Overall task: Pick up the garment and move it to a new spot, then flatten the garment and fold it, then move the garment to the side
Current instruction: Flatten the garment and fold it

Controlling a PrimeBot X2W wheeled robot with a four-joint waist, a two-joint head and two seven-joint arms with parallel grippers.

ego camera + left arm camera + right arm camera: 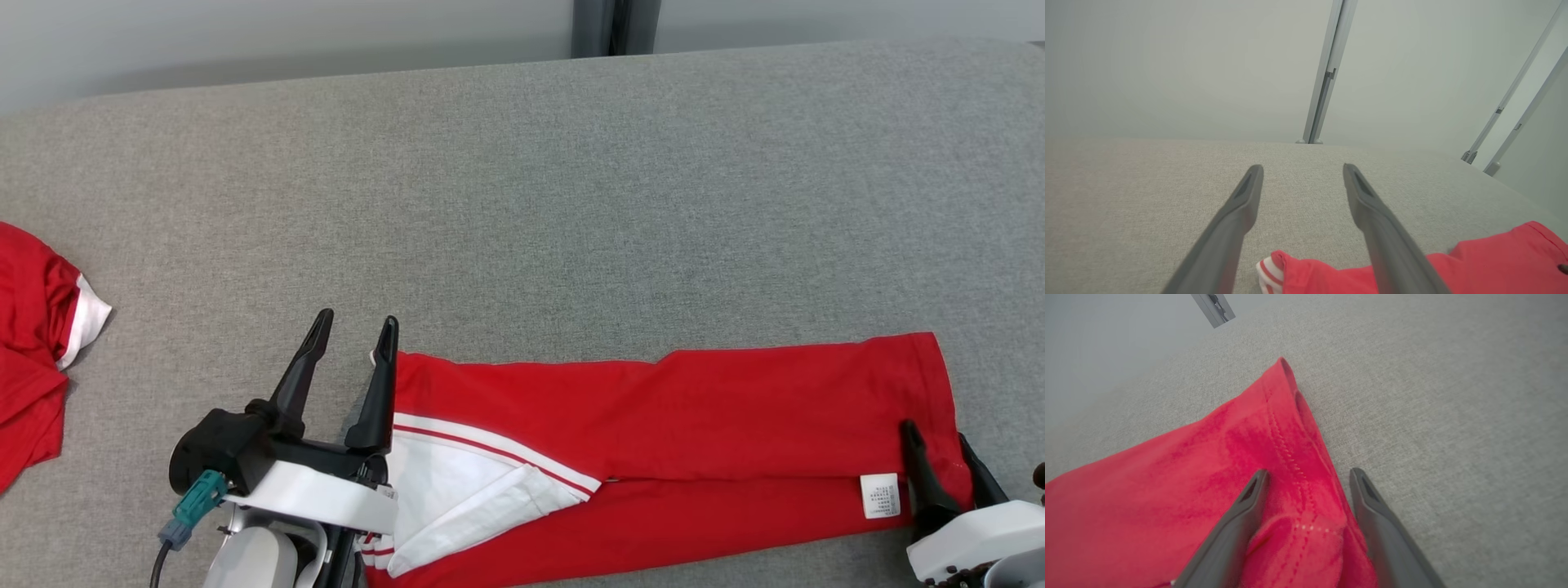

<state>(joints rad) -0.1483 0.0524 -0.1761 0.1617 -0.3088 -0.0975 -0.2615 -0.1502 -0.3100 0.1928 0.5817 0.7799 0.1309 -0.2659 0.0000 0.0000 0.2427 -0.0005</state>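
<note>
The garment [694, 408] lies folded into a long red strip along the near edge of the grey table [571, 204]. A white sleeve [465, 490] with red stripes shows at its left end and a small white tag [880, 496] near its right end. My left gripper [357, 320] stands open just off the left end, its right finger beside the fabric edge; the left wrist view has the left gripper [1303, 167] over bare table with the garment [1494, 257] low at the right. My right gripper [936, 434] is open over the right hem; in its wrist view the right gripper [1309, 472] straddles bunched garment [1167, 477].
Another red garment with a white edge [28, 359] lies crumpled at the table's far left. Bare grey table stretches behind the strip up to the pale wall, where a grey post [612, 24] stands.
</note>
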